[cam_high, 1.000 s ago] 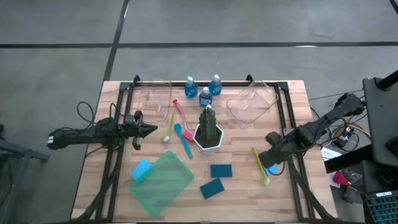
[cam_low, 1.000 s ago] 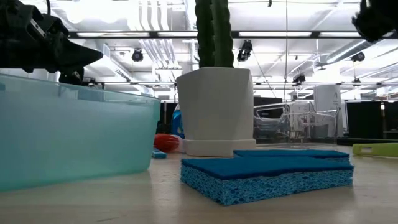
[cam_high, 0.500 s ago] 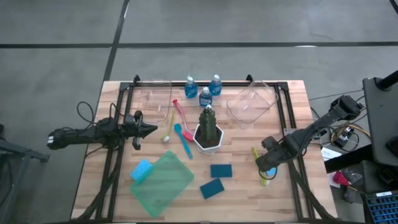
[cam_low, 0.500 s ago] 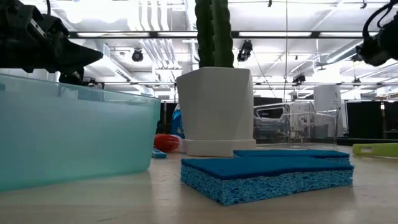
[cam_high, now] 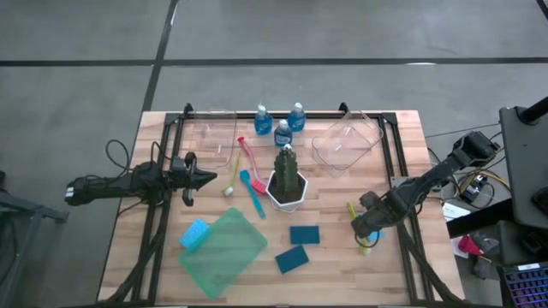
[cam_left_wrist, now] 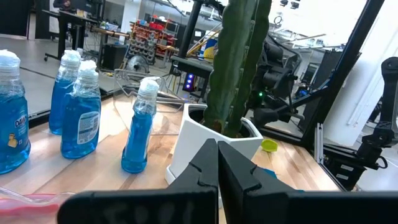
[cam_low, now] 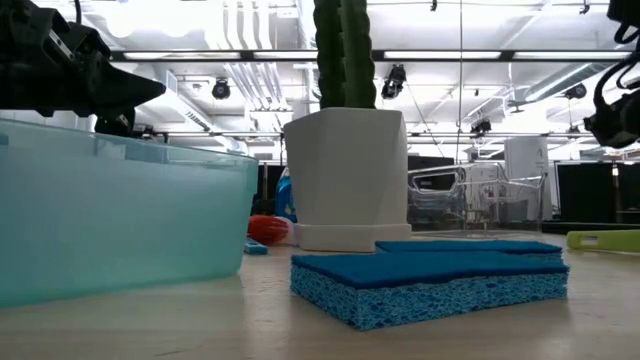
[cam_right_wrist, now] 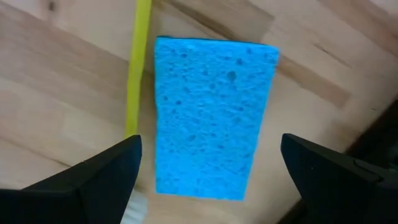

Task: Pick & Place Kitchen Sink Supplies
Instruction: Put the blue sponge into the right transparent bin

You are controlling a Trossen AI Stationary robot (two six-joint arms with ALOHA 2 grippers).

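The left gripper sits where it did a second ago — at about 9 o'clock on the counter, fingers clenched together on nothing and aimed at the cactus-like plant in a white pot. Beyond its tips stand the four blue bottles; the nearest label reads "DAWN". At 12 o'clock from above, those bottles cluster by the far rail, with red, yellow and blue brushes lying just left of the pot. Two teal sponges lie toward 6 o'clock beside the green tub. The right gripper has slid inward from the 3 o'clock edge and dropped lower — it now hovers, fingers spread wide, over a light-blue sponge lying against the lime brush.
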